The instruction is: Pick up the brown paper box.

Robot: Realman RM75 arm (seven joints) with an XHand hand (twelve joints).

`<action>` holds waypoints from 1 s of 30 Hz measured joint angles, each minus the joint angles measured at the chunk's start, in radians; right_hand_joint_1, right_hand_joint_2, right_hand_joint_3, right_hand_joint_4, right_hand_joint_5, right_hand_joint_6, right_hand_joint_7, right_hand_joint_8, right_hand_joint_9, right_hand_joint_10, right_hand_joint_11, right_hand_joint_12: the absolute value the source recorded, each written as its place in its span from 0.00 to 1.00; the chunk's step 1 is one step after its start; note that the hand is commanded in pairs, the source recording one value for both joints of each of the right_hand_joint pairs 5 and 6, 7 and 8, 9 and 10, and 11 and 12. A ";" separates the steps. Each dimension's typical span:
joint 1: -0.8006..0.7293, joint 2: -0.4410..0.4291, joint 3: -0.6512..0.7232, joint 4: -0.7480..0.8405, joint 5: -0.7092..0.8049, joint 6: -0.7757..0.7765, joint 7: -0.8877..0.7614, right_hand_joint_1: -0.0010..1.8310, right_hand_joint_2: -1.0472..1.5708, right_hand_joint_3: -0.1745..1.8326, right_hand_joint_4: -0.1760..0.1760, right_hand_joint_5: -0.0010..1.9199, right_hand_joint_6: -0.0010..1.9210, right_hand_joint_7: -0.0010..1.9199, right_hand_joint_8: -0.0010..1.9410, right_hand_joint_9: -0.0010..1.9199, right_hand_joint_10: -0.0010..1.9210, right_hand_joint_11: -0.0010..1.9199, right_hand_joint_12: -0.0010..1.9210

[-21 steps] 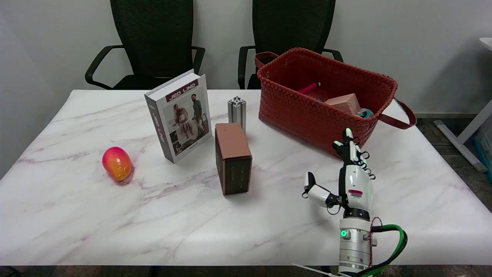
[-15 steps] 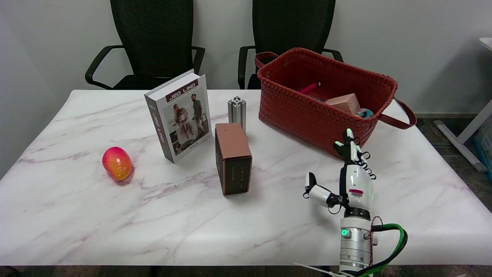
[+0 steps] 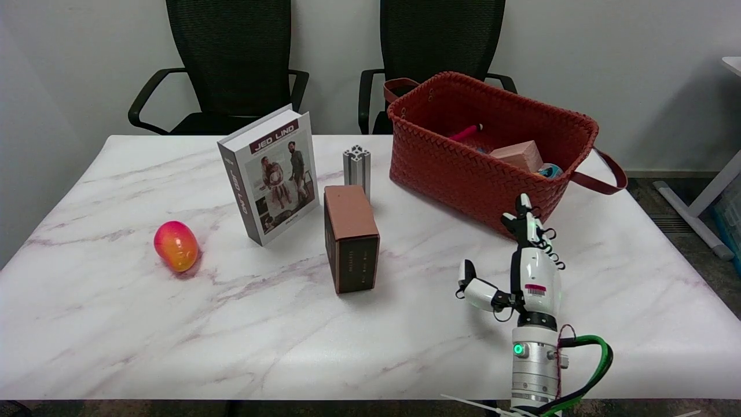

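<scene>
Robot's right hand (image 3: 517, 263) hangs over the table (image 3: 173, 336), fingers spread, grasping nothing. Well to its left stands the brown box (image 3: 350, 238), untouched. Just beyond the fingertips sits a red basket (image 3: 463, 168).

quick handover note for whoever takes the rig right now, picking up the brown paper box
Right hand: open, holding nothing, fingers pointing forward, above the table's near right, in front of the red woven basket.
Brown paper box: upright on the marble table at centre, just in front of the aluminium profile and right of the standing book. It is well left of the hand, untouched.
Done: nothing yet.
Left: reach left, close the fingers on the box, lift.
</scene>
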 measured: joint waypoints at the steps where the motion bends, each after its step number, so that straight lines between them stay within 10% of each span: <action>1: 0.000 0.000 -0.001 0.002 0.000 -0.002 0.003 0.63 0.60 0.56 0.50 0.04 0.04 0.20 0.20 0.21 0.21 0.07 0.07; 30: -0.010 -0.028 -0.087 0.131 -0.024 -0.116 0.146 0.56 0.65 0.53 0.50 0.04 0.04 0.22 0.22 0.23 0.23 0.09 0.09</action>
